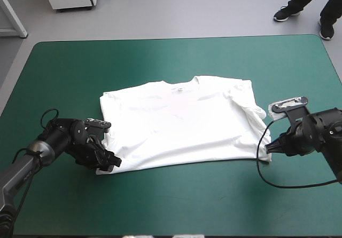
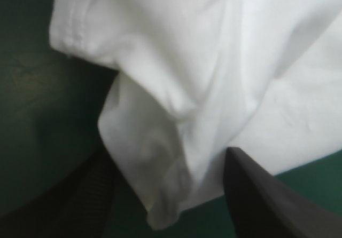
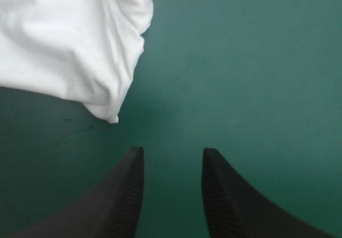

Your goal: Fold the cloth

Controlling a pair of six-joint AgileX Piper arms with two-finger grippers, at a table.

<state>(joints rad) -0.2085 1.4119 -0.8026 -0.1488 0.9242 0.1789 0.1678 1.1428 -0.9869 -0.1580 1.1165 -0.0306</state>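
The white T-shirt lies spread flat in the middle of the table, its collar toward the far edge and its right sleeve bunched. My left gripper sits low at the shirt's near left corner. In the left wrist view that gripper is open, and the rumpled corner of the T-shirt hangs between the fingers. My right gripper is in the air by the near right corner. Seen from the right wrist, this gripper is open over bare cover, with the T-shirt corner just ahead and off to one side.
The teal-green cover runs wide around the shirt on every side, out to the table's edges. Nothing else lies on it.
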